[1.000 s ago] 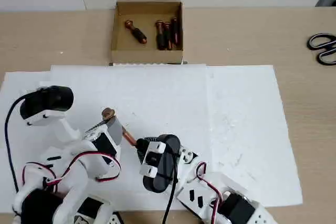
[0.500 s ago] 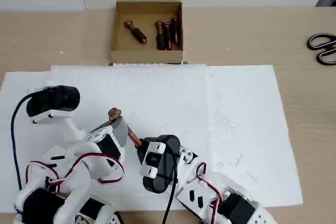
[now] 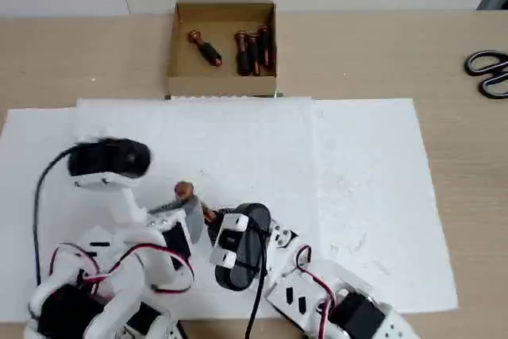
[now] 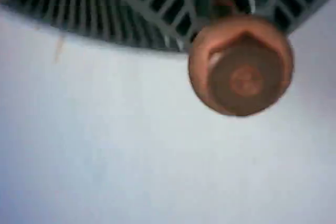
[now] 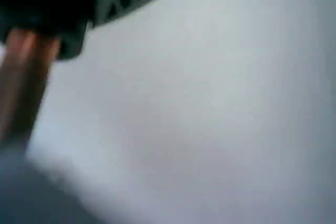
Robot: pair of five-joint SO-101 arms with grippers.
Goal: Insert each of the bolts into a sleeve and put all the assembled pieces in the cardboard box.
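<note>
- High view: the left claw (image 3: 189, 206) is closed on a copper bolt (image 3: 184, 190), just below its head, above the white paper sheet (image 3: 357, 180) near the front of the tabletop (image 3: 373, 53).
- The shaft of the bolt slants down toward the right claw (image 3: 216, 226), which is just beside the left one.
- Left wrist view: the round bolt head is close to the camera, with the dark ribbed finger (image 4: 131, 3) of the claw behind it.
- Right wrist view: the right claw is clamped on a black sleeve (image 5: 47, 24), and the copper shaft meets the end of the sleeve. How deep it goes in, I cannot tell.
- The cardboard box (image 3: 225, 81) stands at the far edge of the paper. Inside lie assembled pieces (image 3: 252, 52), one alone on one side and some close together on the other.
- Scissors (image 3: 487, 73) lie well apart, at the edge of the tabletop.
</note>
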